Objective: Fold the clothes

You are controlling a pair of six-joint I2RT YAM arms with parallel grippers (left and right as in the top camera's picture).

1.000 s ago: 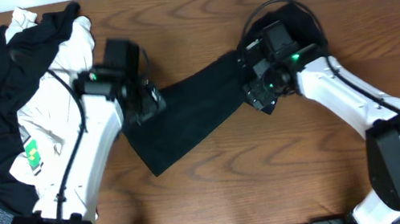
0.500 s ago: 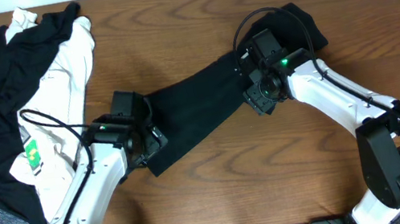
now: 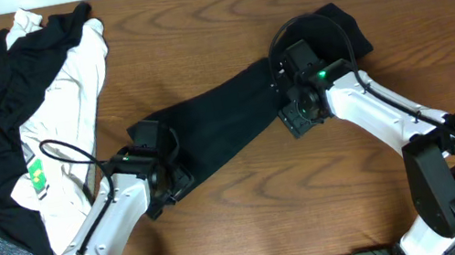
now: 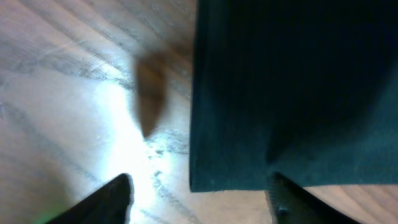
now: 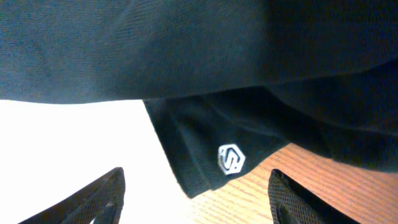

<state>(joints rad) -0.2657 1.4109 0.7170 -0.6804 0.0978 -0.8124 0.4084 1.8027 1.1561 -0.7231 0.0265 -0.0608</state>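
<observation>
One shirt [image 3: 218,124] — left gripper [image 4: 199,196], right gripper [image 5: 199,190] (spread) astride

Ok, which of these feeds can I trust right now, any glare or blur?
Overhead: evenly lit and sharp, black shirt readable. Left wrist: soft focus throughout, bright glare on the table beside the shirt's corner. Right wrist: table blown out white at lower left, but the white logo is crisp.
</observation>
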